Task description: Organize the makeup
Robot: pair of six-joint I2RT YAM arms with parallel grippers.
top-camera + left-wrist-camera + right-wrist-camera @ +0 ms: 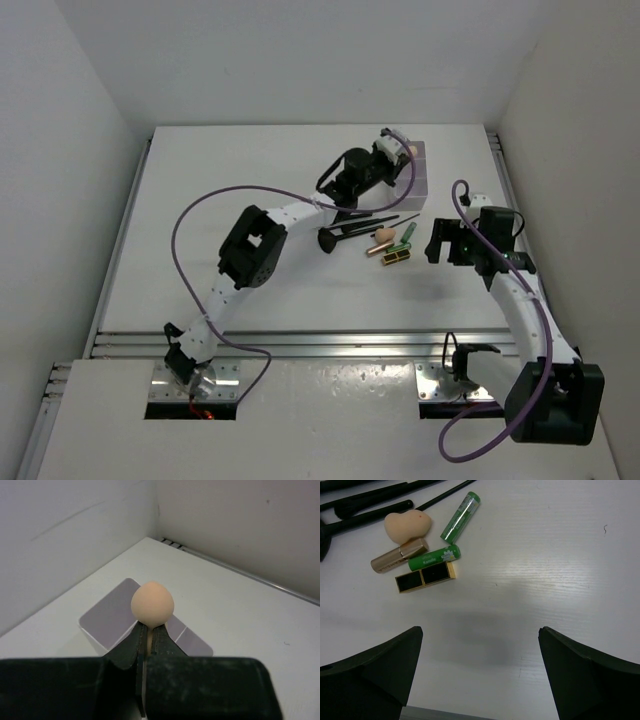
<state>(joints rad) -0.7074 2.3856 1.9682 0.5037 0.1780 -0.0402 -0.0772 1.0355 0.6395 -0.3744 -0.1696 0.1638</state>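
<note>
L claw [148, 632] clamped on peach sponge [152, 604] over box [107, 615]; R claw [479, 632] wide open nr green tube [461, 517].

White arms [222, 290] with black joints [250, 250] and looping purple cables [180, 225].

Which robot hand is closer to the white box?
Left. The left gripper hangs just above the white box, pinching a peach sponge. The right gripper sits open off to the box's right and nearer the robot's bases, by the tubes.
</note>
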